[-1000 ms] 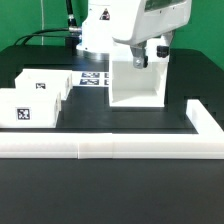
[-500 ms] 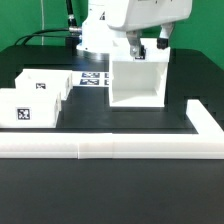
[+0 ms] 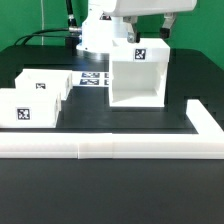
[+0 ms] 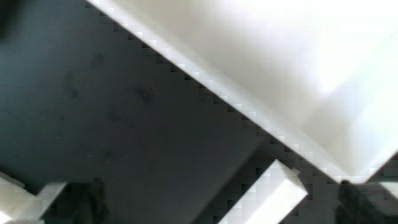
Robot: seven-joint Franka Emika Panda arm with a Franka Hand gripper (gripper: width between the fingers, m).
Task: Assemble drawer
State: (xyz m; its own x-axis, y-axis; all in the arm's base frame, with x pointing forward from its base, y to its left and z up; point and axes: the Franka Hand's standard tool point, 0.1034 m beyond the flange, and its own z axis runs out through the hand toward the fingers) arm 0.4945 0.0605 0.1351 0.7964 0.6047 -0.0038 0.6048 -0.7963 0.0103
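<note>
The drawer's large white casing (image 3: 138, 75) stands upright in the middle of the table, its open side facing front and a square tag showing on its top. Two smaller white trays (image 3: 45, 86) (image 3: 25, 109) with tags lie at the exterior view's left. My gripper (image 3: 150, 30) hangs just above the casing's top, open and empty, mostly cut off by the frame's upper edge. In the wrist view the casing (image 4: 302, 60) fills one corner. The gripper (image 4: 210, 205) shows there with its dark fingers wide apart and nothing between them.
The marker board (image 3: 95, 78) lies flat behind the trays, next to the casing. A long low white L-shaped wall (image 3: 110, 147) borders the front and the exterior view's right of the black table. The robot's base (image 3: 95, 35) stands at the back.
My gripper has risen from the casing's top rim to above it. The tag on the casing's top is now uncovered. The casing and trays have not moved.
</note>
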